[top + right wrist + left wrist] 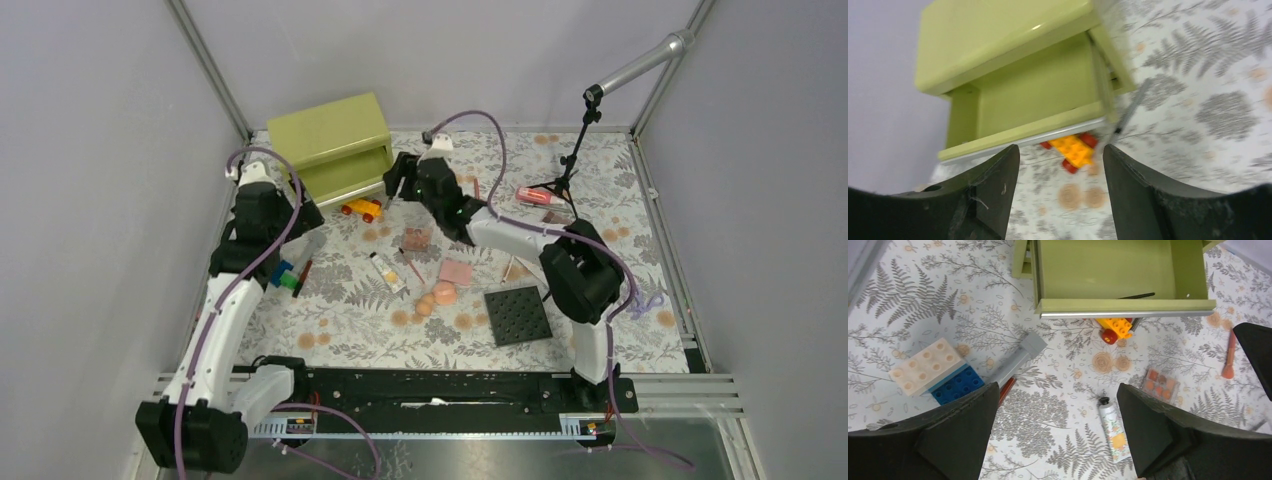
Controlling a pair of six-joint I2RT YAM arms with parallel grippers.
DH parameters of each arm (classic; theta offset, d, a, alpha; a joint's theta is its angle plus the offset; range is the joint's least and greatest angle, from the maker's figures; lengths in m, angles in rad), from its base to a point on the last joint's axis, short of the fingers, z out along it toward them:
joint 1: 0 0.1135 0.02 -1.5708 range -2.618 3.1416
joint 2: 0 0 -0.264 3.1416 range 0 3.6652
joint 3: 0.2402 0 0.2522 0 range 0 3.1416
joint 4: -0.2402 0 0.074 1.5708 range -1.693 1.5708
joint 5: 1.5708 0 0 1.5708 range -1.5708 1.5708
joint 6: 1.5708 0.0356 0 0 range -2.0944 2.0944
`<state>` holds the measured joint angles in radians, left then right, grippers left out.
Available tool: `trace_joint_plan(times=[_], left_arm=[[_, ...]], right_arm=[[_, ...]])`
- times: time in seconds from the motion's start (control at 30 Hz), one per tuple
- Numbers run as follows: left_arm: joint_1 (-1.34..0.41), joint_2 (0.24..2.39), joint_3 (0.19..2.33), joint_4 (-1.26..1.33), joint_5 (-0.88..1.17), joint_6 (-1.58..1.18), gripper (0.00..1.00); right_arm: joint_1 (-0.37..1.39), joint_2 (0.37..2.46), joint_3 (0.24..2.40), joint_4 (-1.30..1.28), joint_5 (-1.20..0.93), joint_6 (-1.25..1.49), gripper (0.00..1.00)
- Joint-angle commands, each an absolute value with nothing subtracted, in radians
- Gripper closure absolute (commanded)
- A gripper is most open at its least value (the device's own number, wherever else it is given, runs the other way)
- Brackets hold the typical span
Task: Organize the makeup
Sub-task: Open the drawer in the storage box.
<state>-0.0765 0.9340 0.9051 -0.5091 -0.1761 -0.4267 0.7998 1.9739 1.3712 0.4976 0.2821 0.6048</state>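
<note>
Surface: fern-printed cloth [330, 312];
Drawer [1108, 270]: smooth green walls; thin pencil [1138, 295] laid inside;
Left gripper [1057, 390]: released, empty;
Right gripper [1060, 150]: released, empty

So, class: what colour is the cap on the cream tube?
The cap of the cream tube is black; the left wrist view shows it best.

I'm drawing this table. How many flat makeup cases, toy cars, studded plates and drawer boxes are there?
Makeup cases: 2 – pink square compact, clear palette of orange pans
Toy cars: 1 – orange toy car
Studded plates: 1 – dark grey studded square plate
Drawer boxes: 1 – green box, drawer open
Total: 5
</note>
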Motion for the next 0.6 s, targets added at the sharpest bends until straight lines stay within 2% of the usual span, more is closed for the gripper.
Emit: trace_joint_plan(times=[0.0,0.17,0.4,0.57], left_arm=[[-0.07,1.03,1.052,-0.52,-0.151,-0.502,0.01],[-0.071,1.12,1.106,-0.5,-0.271,-0.531,0.01],[-0.068,1.268,1.116,-0.446,-0.319,-0.554,0.11],[-0.061,1.357,1.129,-0.421,-0.331,-0.587,0.11]], right_arm=[[0.714,1.937,1.524,0.082,0.18,0.366,0.3],[0.652,2.021,1.772,-0.148,0.072,0.257,0.28],[0.639,2.313,2.295,-0.489,-0.052,0.155,0.26],[0.639,2.41,2.416,-0.513,-0.069,0.167,0.26]])
